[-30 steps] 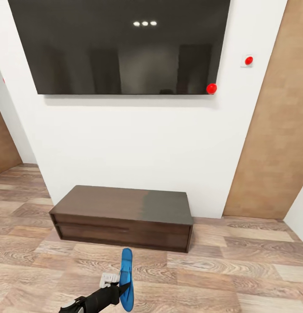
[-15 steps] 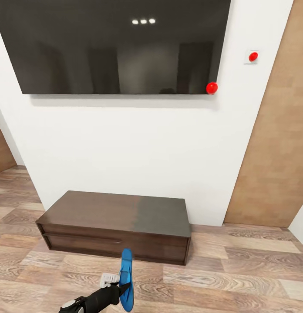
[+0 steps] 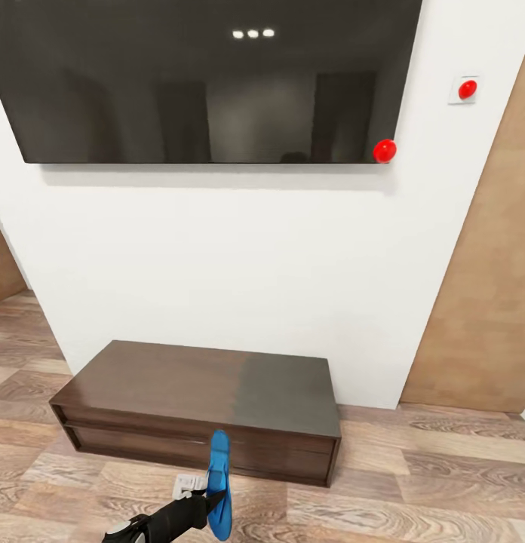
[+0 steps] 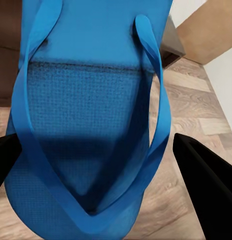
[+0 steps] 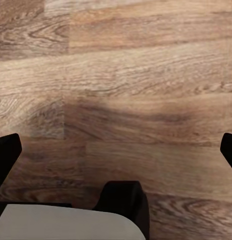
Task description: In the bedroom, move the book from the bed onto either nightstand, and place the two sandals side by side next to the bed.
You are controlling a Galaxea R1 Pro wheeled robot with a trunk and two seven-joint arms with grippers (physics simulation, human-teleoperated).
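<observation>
Robot faces a white wall (image 3: 240, 256) w/ a big dark TV screen (image 3: 210, 83) mounted on it. Red dot (image 3: 384, 151) at the screen's lower right corner; second red dot on a small white wall plate (image 3: 464, 89) further right. Tan wooden door (image 3: 489, 286) at right edge, another bit of tan door at far left. Long low dark brown wall cabinet (image 3: 202, 403) sits on the wood-plank floor (image 3: 443, 483) against the wall, under the TV; right part of its top looks greyer.

Left claw (image 3: 204, 501) low in head view, black arm coming in from bottom edge, gripping one sandal (image 3: 218, 483). Sandal is bright blue, held on edge, upright, heel end up, in front of the cabinet's front face, off the floor. Small white bit just beside the claw, at the sandal's left.

Left wrist view: sandal (image 4: 91, 125) seen close, blue textured sole w/ straps that look blue here, meeting in a V; black fingers (image 4: 206, 180) at both sides of it, clamped on the sandal. Cabinet corner, floor and door behind.

Right wrist view: right claw (image 5: 116, 150) over bare plank floor (image 5: 126, 85); black fingertips (image 5: 6, 152) far apart at the two edges, so spread wide, nothing between them. Dark part and pale grey surface of the robot at the frame edge, can't tell which part.
</observation>
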